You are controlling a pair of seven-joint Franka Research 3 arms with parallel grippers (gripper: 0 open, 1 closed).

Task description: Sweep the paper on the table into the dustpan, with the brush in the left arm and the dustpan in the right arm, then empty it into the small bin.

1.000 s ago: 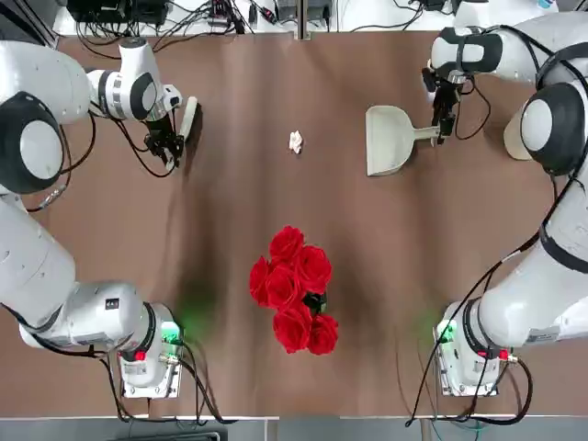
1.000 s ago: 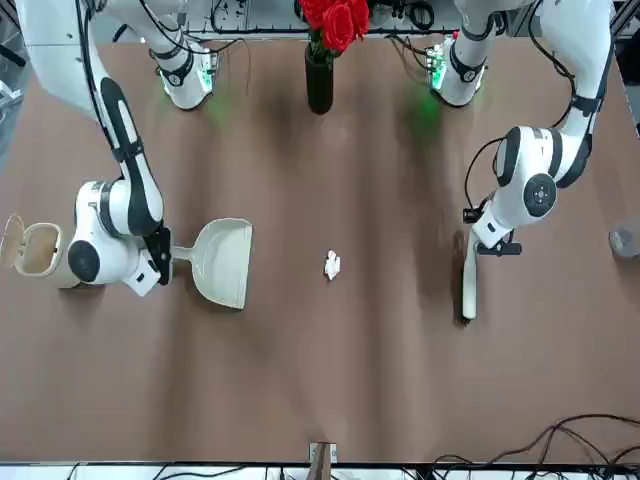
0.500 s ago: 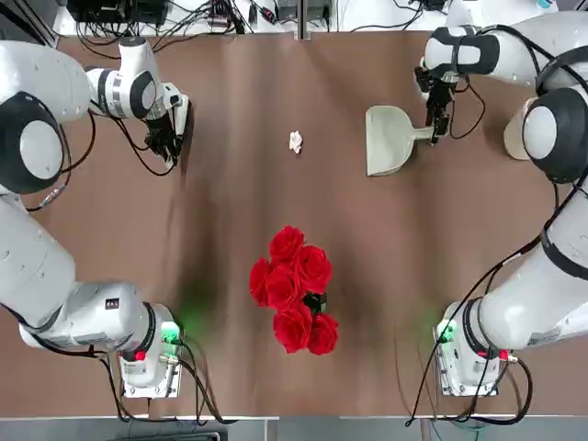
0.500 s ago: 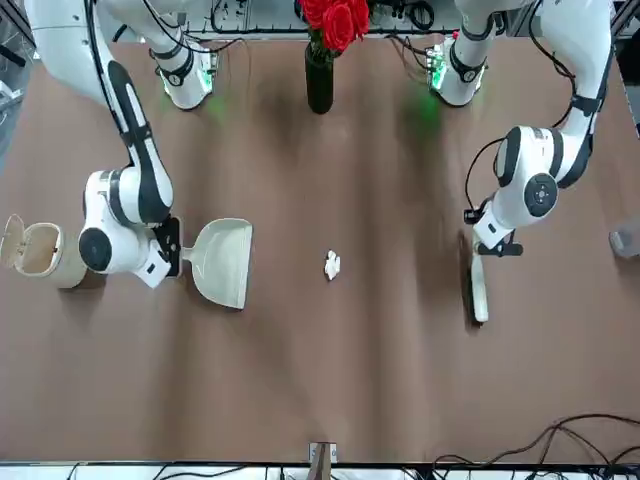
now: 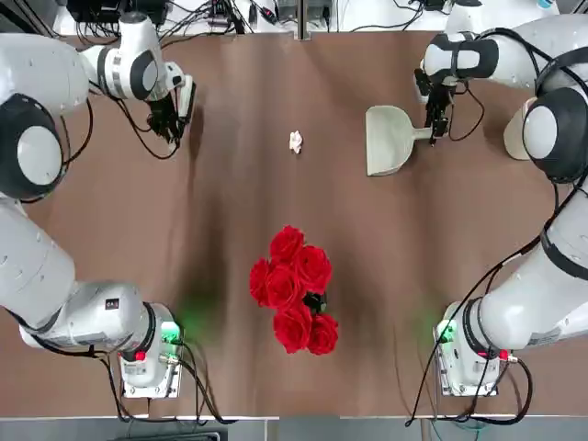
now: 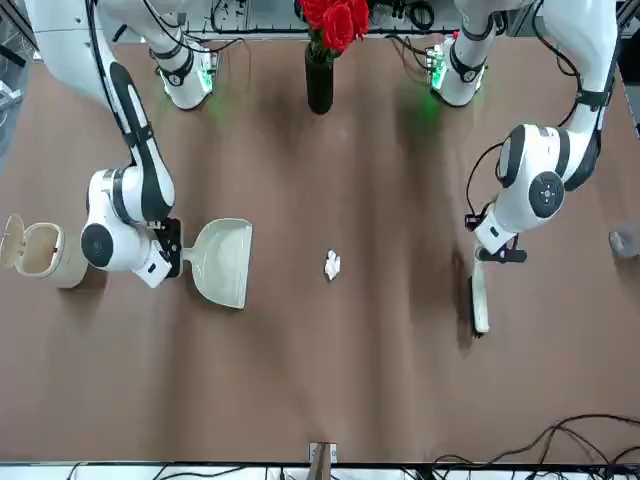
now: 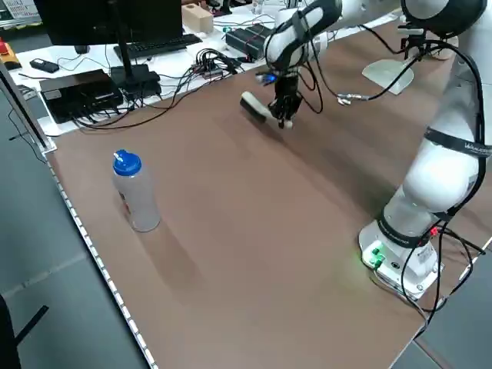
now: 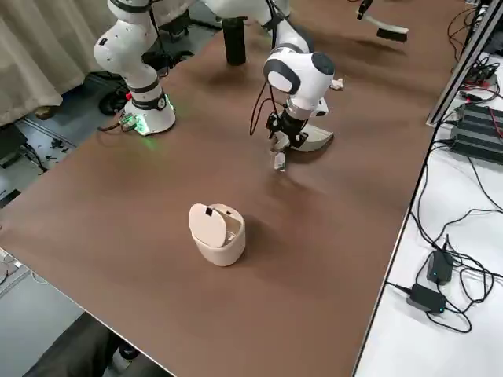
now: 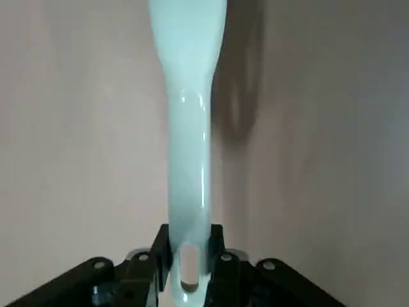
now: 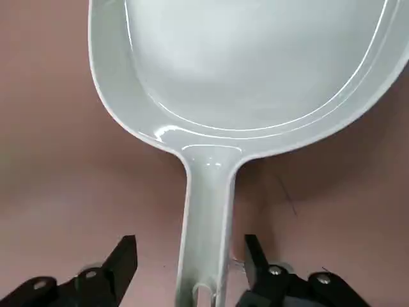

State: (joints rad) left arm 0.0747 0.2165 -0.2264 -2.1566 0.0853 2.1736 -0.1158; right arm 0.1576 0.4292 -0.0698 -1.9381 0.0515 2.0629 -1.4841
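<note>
1. Brown matte table (image 5: 230, 367): carries the paper, dustpan and small bin; a bunch of red roses (image 5: 294, 289) in a dark vase stands at lower centre of the top view.
2. Paper (image 5: 295, 141): tiny crumpled white ball, upper centre of the top view, lying loose between brush and dustpan, touching neither.
3. Dustpan (image 5: 389, 140): pale scoop, upper right of the top view, flat on the table. Its wide mouth faces the paper; its handle points away, toward the frame's right edge.
4. Right gripper (image 10: 190, 268): at the end of the dustpan handle. In the right wrist view the fingers (image 10: 121, 259) stand spread either side of the handle with visible gaps, so released, not yet grasping.
5. Brush (image 6: 480, 300): cream handle, dark bristles, lower right of the front view and upper left of the top view. It appears lifted clear of the table, judging by its shadow.
6. Left gripper (image 9: 187, 252): clenched on the tail end of the brush handle; the long axis runs straight out from the fingers.
7. Small bin (image 8: 218, 233): beige, lid tilted open, centre of the right side view, beyond the dustpan from the paper.
8. Key relation: paper lies between the two tools, somewhat nearer the dustpan mouth; the brush would likely sweep across toward that mouth once the right gripper closes on the handle.
</note>
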